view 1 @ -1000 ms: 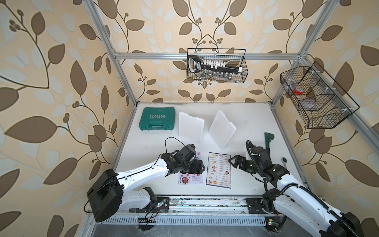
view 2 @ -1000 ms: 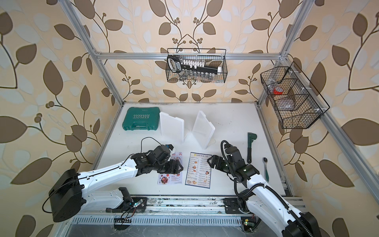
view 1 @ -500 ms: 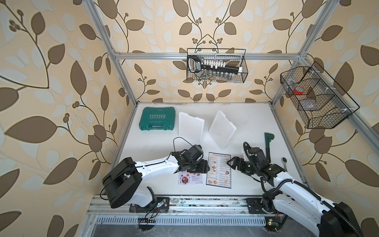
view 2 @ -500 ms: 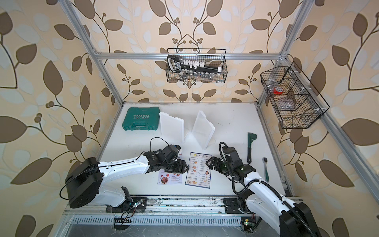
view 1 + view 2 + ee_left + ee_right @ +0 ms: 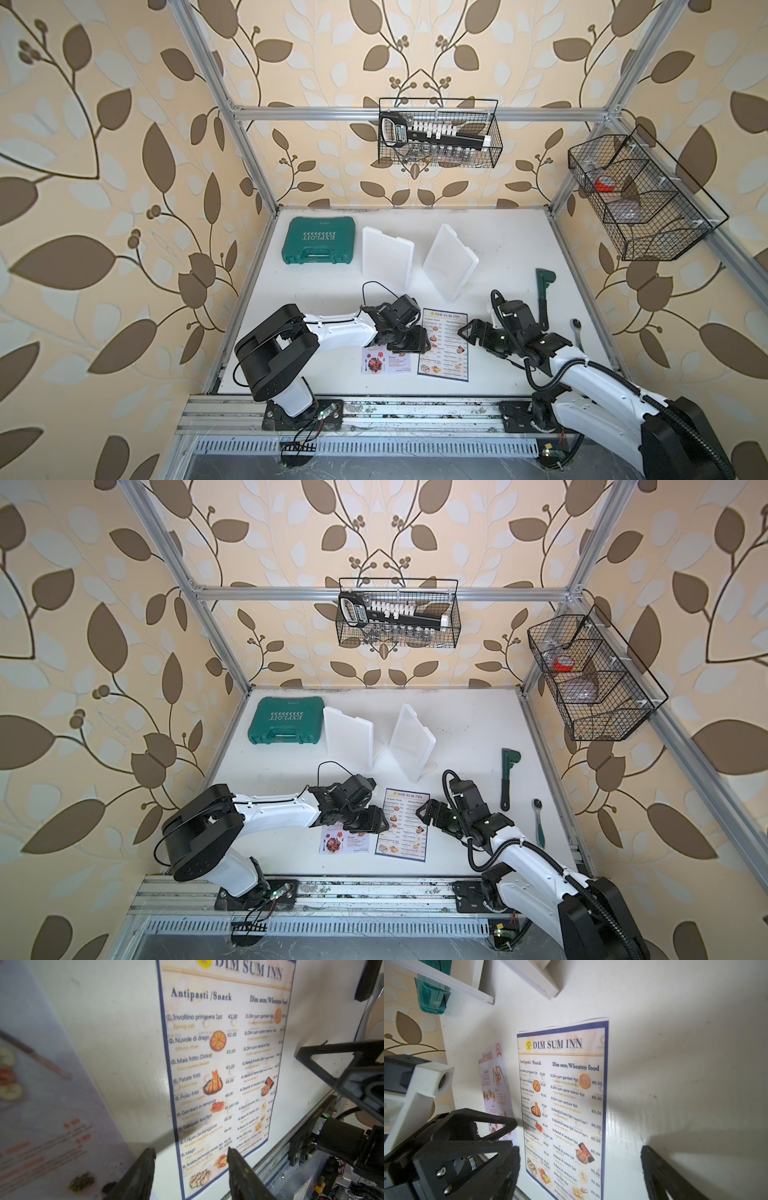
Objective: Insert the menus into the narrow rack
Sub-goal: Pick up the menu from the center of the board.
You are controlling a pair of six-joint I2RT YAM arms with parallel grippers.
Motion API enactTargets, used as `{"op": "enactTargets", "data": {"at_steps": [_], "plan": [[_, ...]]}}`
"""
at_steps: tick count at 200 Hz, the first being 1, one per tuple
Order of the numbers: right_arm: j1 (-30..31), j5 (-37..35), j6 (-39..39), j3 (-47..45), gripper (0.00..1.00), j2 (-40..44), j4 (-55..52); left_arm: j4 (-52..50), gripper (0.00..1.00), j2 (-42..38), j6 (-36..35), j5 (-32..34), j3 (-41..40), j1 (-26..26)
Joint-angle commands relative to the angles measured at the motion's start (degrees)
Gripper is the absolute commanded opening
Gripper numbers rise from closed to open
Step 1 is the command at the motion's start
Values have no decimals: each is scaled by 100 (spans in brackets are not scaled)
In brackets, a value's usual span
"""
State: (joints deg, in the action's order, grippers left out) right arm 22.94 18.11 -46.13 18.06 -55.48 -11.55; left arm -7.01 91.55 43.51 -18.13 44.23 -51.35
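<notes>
Two spread tools — left tool [image 5: 190, 1151], right tool [image 5: 579, 1151] — flank "DIM SUM INN" menu [image 5: 562, 1095].

The flat white tabletop [image 5: 332, 299] carries:
- far left: a green plastic tool case [image 5: 319, 246]
- far centre: two upright white plastic panels [image 5: 387, 257]
- near centre: a white-pink Special Menu sheet [image 5: 384, 365] just left of a navy-bordered Dim Sum Inn menu [image 5: 446, 357]
- right: a dark green hand tool [image 5: 543, 291] and a green-handled ratchet [image 5: 578, 336]

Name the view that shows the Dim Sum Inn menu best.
Right wrist view: the Dim Sum Inn menu is sharp, title and prices readable, only its bottom cut off. The left wrist view blurs part of it and crops its top. Both top views show it tiny.
</notes>
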Motion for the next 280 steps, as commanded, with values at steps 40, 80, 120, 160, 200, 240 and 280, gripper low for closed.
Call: {"op": "enactTargets", "data": {"at_steps": [40, 80, 120, 160, 200, 240, 280], "plan": [[31, 405, -237, -266, 90, -273, 449, 396, 56, 353, 0, -368, 217, -101], [75, 589, -348, -321, 90, -519, 738, 650, 55, 476, -4, -510, 190, -126], [89, 732, -415, -282, 90, -724, 959, 894, 55, 535, -10, -653, 142, -147], [140, 790, -434, -225, 90, -944, 1101, 1069, 55, 569, -51, -773, 121, -156], [171, 834, -432, -181, 90, -1016, 1153, 1296, 56, 557, -84, -911, 53, -165], [200, 860, -297, -89, 90, -1106, 1054, 1196, 58, 439, -240, -916, 53, -171], [376, 807, -175, 94, 88, -1403, 998, 1158, 59, 453, -287, -920, 105, -173]]}}
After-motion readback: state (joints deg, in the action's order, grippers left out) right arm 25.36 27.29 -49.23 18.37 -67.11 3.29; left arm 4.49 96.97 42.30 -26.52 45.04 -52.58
